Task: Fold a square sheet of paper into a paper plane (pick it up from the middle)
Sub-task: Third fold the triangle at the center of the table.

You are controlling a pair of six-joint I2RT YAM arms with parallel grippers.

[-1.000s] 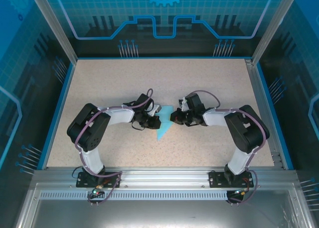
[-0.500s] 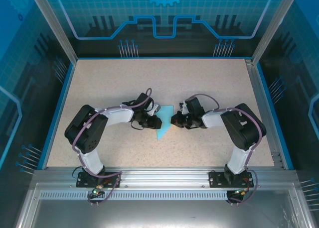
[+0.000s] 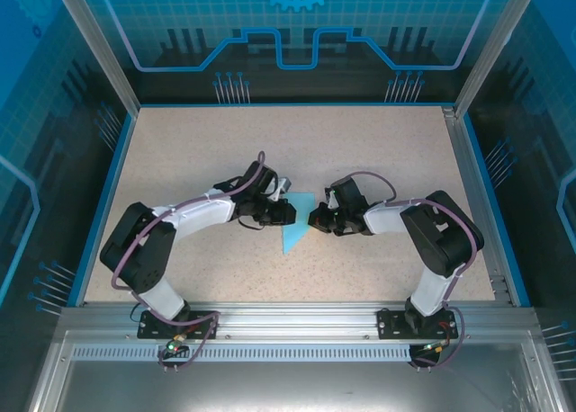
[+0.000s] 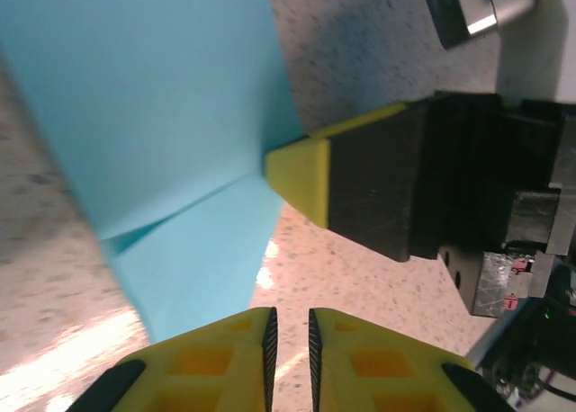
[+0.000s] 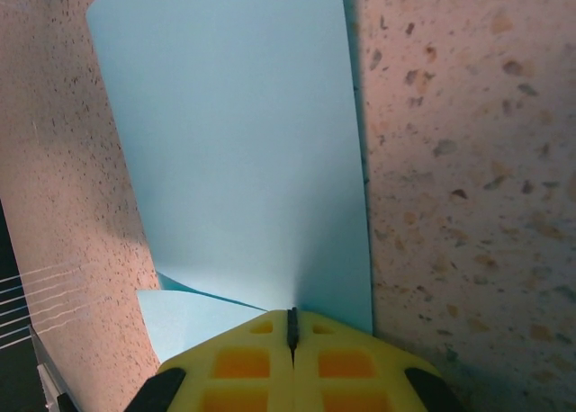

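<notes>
At mid-desk, between the two arms, sheet of paper [image 3: 295,228] lay on the speckled desk [image 3: 378,151], seen from above as a narrow cyan wedge tapering toward the near edge.

Progress, judged:
- Early stage. One crease and an overlapping flap showed in the left wrist view [image 4: 171,115], and a tucked layer showed low left in the right wrist view [image 5: 234,142].
- No pointed nose, wings or centre ridge were seen yet. Most folds appeared to remain.

End effectors:
- Right end effector [image 3: 314,219]: fingers pressed together with no gap [image 5: 292,326]. The sheet's edge ran straight into the fingertips, so it appeared clamped on the paper. From the left wrist view its yellow tip [image 4: 301,174] met the sheet at the crease.
- Left end effector [image 3: 288,212]: fingers nearly together, a thin slit between them [image 4: 289,340], and nothing seen in the slit. It sat above the sheet's left side, with no grip evident.

Hard to make out:
- From above, both end effectors covered parts of the sheet's left and right sides.
- Both wrist views cut off the sheet's edges, so its full outline was unknown.
- Whether the sheet lay flat or partly lifted could not be told, though a dark shadow ran along its right side.
- Layer count under the flap was unclear, and the left wrist view's left edge was blurred.
</notes>
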